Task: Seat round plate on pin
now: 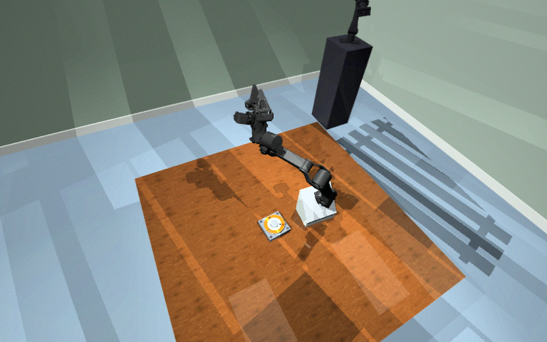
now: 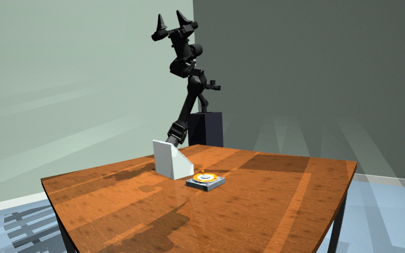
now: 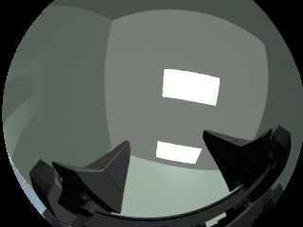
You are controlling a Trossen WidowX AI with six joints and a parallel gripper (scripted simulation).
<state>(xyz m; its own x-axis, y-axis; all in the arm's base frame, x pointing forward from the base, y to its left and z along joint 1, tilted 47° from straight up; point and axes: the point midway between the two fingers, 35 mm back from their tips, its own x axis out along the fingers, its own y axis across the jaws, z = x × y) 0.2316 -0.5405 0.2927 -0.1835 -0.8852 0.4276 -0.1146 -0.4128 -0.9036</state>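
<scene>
The round plate (image 1: 265,225) (image 2: 196,177), with an orange ring and white middle, sits around the pale post (image 1: 274,223) (image 2: 205,176) on the square grey base (image 1: 278,235) (image 2: 198,185). A small orange tab (image 2: 202,172) stands up at the plate's far side in the exterior view. Any tilt of the plate is too small to judge, and the pin and the hole by the tab cannot be told apart. My gripper (image 1: 257,87) (image 2: 169,12) (image 3: 168,140) is open and empty, pointing up high above the table, well away from the plate. The plate and base are outside the wrist view.
A white wedge-shaped block (image 1: 312,207) (image 2: 162,159) stands close beside the base, by the arm's foot. The brown wooden table (image 1: 193,249) (image 2: 253,208) carries both. A dark pedestal (image 1: 338,80) (image 2: 213,128) with another black arm (image 1: 353,23) (image 2: 204,103) stands beyond the table.
</scene>
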